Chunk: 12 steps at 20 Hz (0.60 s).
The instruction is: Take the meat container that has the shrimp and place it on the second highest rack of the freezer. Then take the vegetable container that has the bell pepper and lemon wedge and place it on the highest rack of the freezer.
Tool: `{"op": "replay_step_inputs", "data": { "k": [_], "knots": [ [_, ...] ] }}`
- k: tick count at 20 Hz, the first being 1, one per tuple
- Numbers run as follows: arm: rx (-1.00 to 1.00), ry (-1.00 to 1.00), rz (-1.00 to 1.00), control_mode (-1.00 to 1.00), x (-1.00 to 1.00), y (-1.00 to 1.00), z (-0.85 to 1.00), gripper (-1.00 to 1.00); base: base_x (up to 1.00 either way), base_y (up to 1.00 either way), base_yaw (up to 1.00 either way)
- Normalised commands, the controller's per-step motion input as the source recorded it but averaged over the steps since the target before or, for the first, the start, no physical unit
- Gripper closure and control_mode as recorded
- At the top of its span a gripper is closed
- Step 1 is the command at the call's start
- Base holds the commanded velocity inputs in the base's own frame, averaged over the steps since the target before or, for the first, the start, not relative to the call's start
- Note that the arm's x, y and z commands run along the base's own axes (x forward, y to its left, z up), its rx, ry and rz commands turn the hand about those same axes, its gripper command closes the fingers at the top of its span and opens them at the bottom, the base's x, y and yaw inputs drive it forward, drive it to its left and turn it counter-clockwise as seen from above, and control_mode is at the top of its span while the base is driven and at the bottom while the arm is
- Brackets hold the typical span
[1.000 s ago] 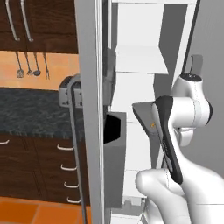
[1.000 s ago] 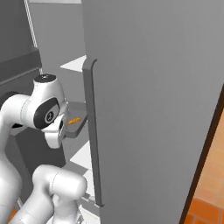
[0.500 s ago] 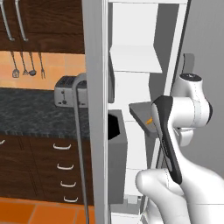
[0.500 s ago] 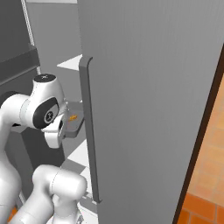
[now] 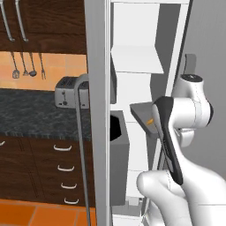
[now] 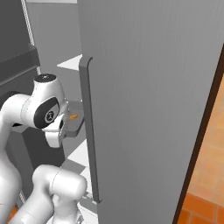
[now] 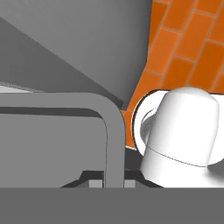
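Grey plastic, flat and shallow, the meat container (image 5: 143, 115) rides in the claw (image 7: 114, 177), whose jaws are pinched narrow on the tray's rim, as the hand view shows with the rounded grey rim (image 7: 111, 131) running straight up from between the tips. A small orange shrimp (image 6: 73, 117) lies on the tray, seen clearly in the right base view and as an orange fleck (image 5: 151, 122) at the tray's near edge in the left base view. The tray sits just in front of the white arm's (image 5: 187, 110) wrist, at the mouth of the freezer (image 6: 144, 87), between its open grey door and the white shelved interior (image 5: 132, 88). The relation that matters: from the claw, the second highest rack lies toward roughly 11 o'clock in the left base view, up and deeper inside; the white shelf (image 5: 134, 59) above the tray looks like a candidate, though I cannot tell for certain which shelf of the stack it is, since the top of the interior is cropped. The tray's long axis appears to point into the compartment, so I judge the coming move calls for a lift, then a level push inward, keeping the tray flat so the shrimp does not slide. A toaster (image 5: 70, 92) stands on the dark desk (image 5: 39, 117) at 9 o'clock, well apart.
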Motion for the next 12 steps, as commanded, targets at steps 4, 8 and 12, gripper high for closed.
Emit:
{"op": "replay_step_inputs", "data": {
  "k": [4, 8, 12],
  "knots": [
    [0.0, 0.0, -0.07, -1.0, 0.76, 0.05, 0.0, 1.0, 0.0, 0.0, 0.0],
    [0.0, 0.0, -0.1, -1.0, 0.8, 0.03, 0.0, 1.0, 0.0, 0.0, 0.0],
    [0.0, 0.0, -0.1, -1.0, 0.6, 0.07, -0.06, 1.0, 0.0, 0.0, 0.0]
  ]
}}
